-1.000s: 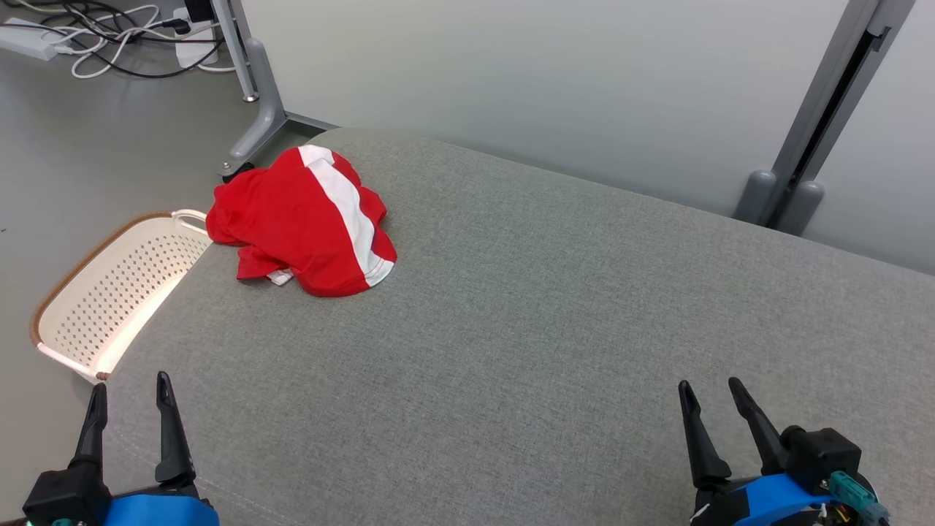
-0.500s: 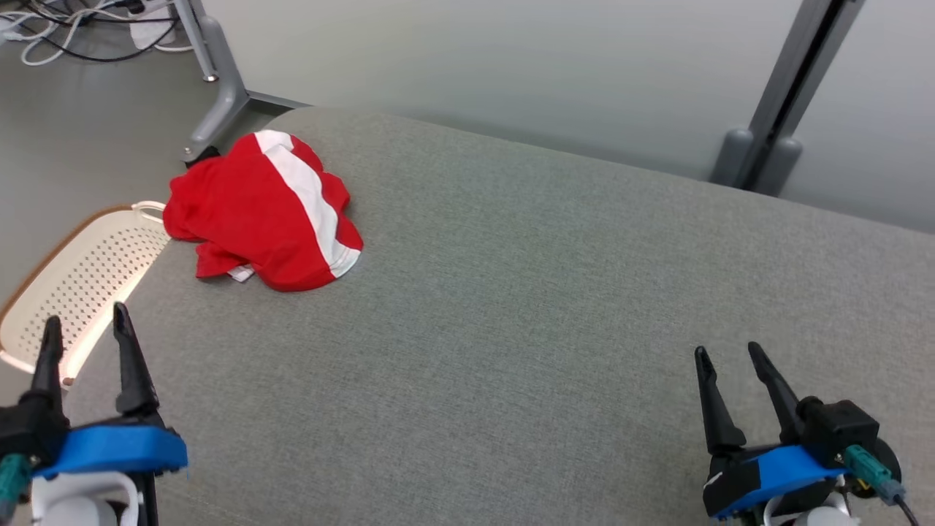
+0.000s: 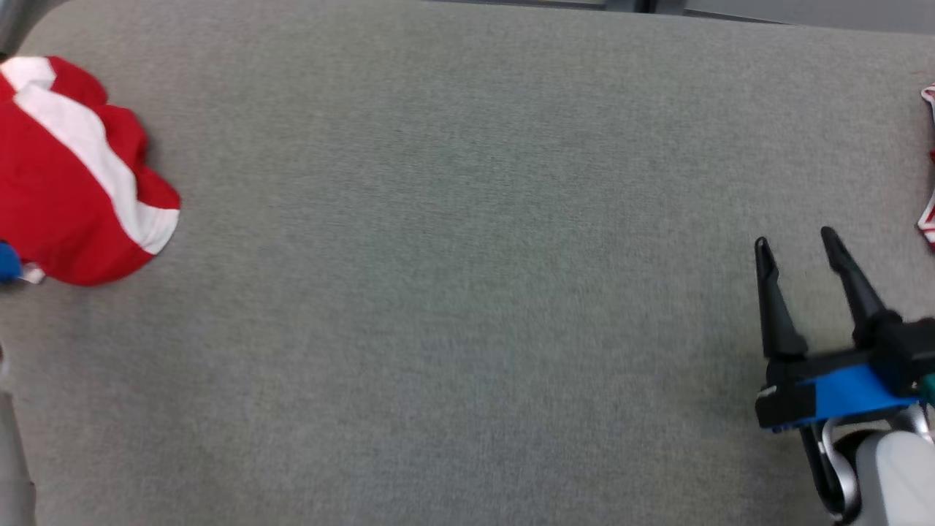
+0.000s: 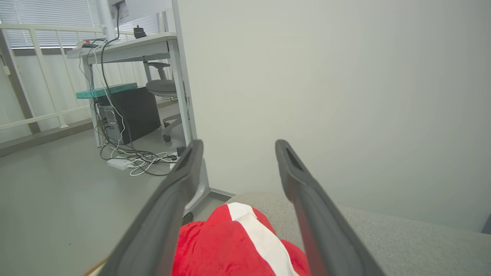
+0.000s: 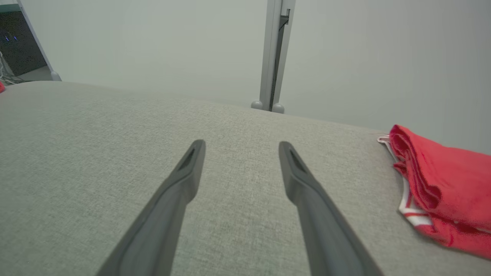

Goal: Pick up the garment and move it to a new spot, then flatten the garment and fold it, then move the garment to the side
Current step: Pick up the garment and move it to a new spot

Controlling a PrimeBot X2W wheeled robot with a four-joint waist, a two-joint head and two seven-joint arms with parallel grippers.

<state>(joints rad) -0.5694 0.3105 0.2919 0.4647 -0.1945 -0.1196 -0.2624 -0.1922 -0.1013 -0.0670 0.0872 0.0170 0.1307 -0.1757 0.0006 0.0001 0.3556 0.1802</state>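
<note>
Right claw [image 3: 795,237] spread, wide grey surface [image 3: 453,256] between, red garment [image 3: 73,175] at left edge

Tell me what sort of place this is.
Probably an office or lab corner: a desk with a computer tower and cables, an office chair, and a grey padded worktop carrying a red-and-white garment.

Garment [image 3: 51,204]: red, white stripe, crumpled heap, lying far left in head view.

right gripper [image 3: 795,241] sits low on the robot's right, blue-banded at the wrist, its two dark fingers spread wide, pointing ahead, holding nothing. left gripper [image 4: 238,145] is spread just as wide, fingers reaching forward, gripping nothing.
</note>
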